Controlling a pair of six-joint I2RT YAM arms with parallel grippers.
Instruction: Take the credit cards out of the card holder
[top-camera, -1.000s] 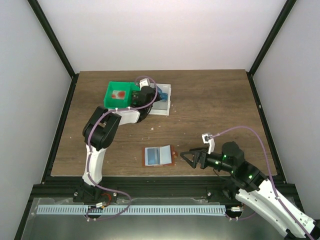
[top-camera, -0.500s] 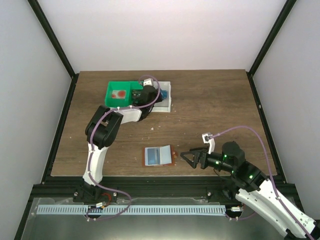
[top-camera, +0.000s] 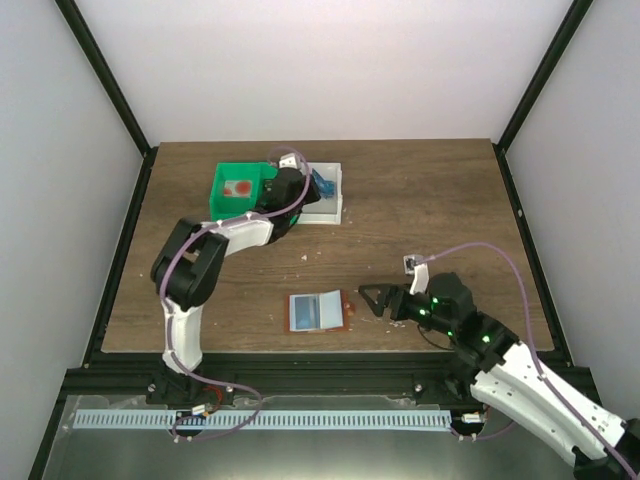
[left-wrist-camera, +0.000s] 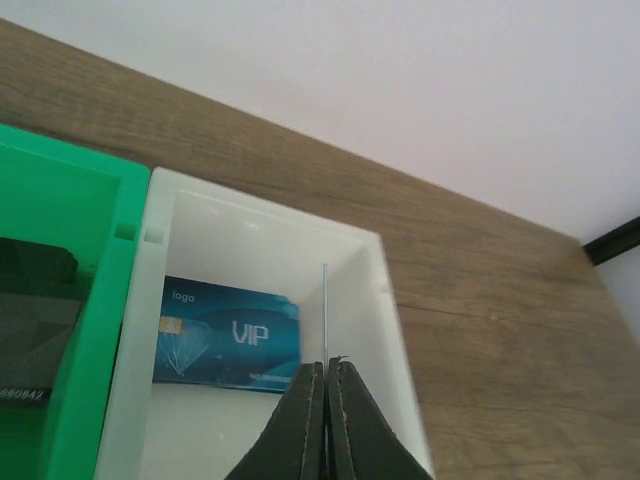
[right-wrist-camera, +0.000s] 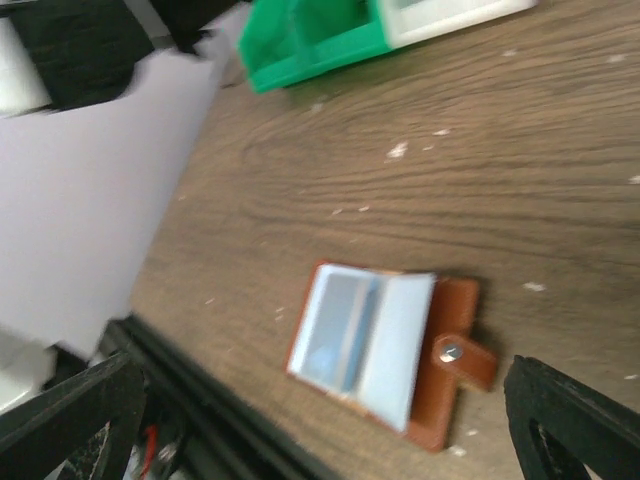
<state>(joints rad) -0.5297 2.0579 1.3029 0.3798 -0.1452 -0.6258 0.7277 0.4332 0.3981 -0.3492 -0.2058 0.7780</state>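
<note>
The card holder (top-camera: 318, 311) lies open on the table, orange-brown rim and snap tab, pale grey-blue lining up; it also shows in the right wrist view (right-wrist-camera: 380, 350). My right gripper (top-camera: 372, 300) is open and empty just right of it, with the holder between its fingers in the right wrist view (right-wrist-camera: 320, 410). My left gripper (top-camera: 305, 185) is over the white bin (top-camera: 330, 208). In the left wrist view it (left-wrist-camera: 327, 368) is shut on a thin credit card seen edge-on (left-wrist-camera: 325, 310). A blue credit card marked VIP (left-wrist-camera: 228, 335) lies flat in the white bin (left-wrist-camera: 390, 330).
A green bin (top-camera: 238, 190) with a dark card and a red item stands against the white bin's left side; it also shows in the left wrist view (left-wrist-camera: 100, 300) and the right wrist view (right-wrist-camera: 310, 45). Black frame rails run along the table's edges.
My right gripper has moved slightly toward the back of the table. My left gripper has shifted slightly over the bins, still shut on its card.
</note>
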